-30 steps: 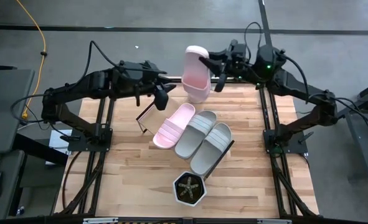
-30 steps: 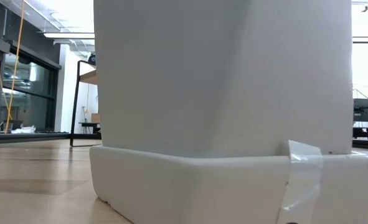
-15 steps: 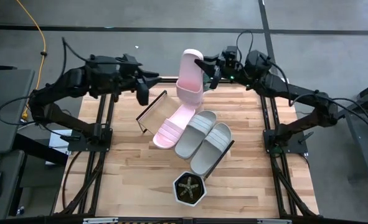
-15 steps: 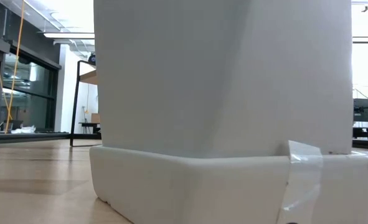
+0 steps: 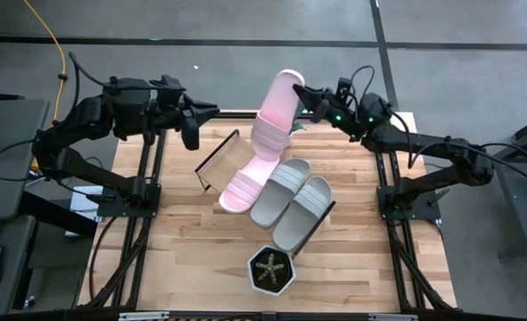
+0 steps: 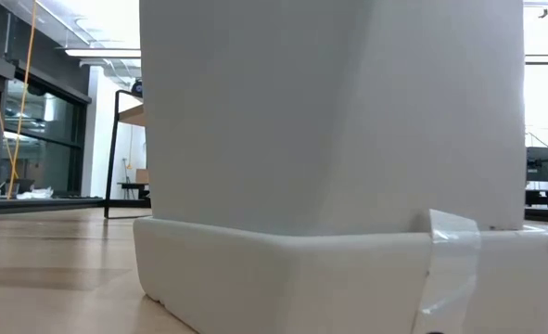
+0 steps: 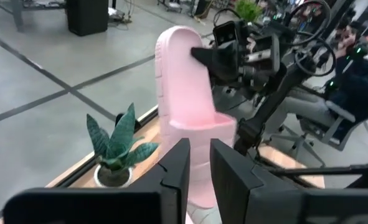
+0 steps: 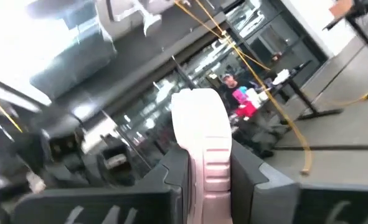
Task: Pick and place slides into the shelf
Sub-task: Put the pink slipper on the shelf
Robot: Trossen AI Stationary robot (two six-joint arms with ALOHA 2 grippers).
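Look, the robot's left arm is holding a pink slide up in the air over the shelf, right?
Nearly. The right gripper is holding the pink slide up over the shelf; the high view shows it. The left gripper holds nothing.

Around the butcher-block worktop point(image 5: 183, 241) the floor point(image 5: 245, 22) is smooth grey concrete crossed by dark seams, with a yellow cable point(image 5: 60, 62) trailing over it at one far corner. Level with the tabletop, a white six-sided plant pot with a strip of clear tape fills most of what I can see. Past it stand tall dark-framed windows point(image 6: 23, 130), a black-legged table point(image 6: 125, 148) and bright ceiling light strips point(image 6: 102, 53). Farther back sit cluttered benches and office chairs point(image 7: 339, 118).
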